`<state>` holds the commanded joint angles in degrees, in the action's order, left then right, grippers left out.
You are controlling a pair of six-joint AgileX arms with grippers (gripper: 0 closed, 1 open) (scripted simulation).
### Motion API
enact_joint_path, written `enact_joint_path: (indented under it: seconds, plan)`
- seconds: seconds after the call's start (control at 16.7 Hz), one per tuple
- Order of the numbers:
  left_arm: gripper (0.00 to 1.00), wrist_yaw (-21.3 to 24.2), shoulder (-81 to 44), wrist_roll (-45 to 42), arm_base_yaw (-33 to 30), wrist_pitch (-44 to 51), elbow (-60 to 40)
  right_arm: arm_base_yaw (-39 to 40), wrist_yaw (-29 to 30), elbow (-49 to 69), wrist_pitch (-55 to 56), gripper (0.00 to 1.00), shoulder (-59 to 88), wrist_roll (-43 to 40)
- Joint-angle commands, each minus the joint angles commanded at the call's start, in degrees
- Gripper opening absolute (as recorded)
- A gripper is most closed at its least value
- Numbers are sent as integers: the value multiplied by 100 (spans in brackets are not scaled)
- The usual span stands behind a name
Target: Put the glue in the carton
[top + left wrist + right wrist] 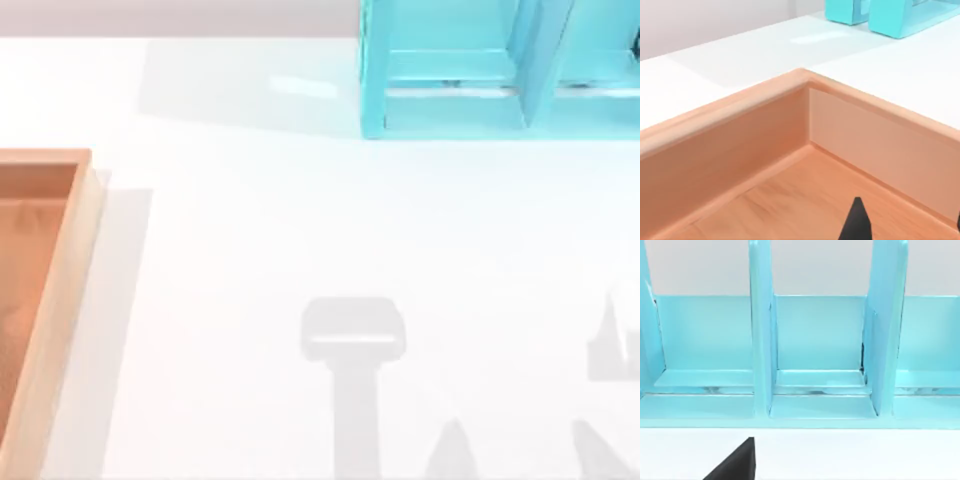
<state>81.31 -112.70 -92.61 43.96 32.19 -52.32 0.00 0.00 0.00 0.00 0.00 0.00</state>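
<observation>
Black and pointed, one fingertip [856, 220] of the left gripper pokes up just over the wooden floor of the carton [790, 100], near the corner where two of its tan walls meet (a sliver of a second dark tip sits at the picture's edge, so the fingers stand apart, though how wide I cannot tell). Over on the other arm, a single dark fingertip [737, 462] of the right gripper hangs above the white table [850, 455], facing a light blue rack [820, 365] with upright dividers and shallow compartments; whether those fingers are spread or closed I cannot tell. From above, the carton [85, 215] lies at the left edge of the table [300, 220], open side up, and the blue rack [450, 110] stands at the far side toward the right, well apart from it. Grey shadows [352, 340] of the arms fall on the near part of the tabletop. Where the glue is I cannot tell.
</observation>
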Motion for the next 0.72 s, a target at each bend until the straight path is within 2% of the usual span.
enact_joint_path:
  seconds: [0.36,0.72]
  plan:
    - [98,0,0,0,0,0,0,0,0,0,0,100,0,0]
    - [100,0,0,0,0,0,0,0,0,0,0,100,0,0]
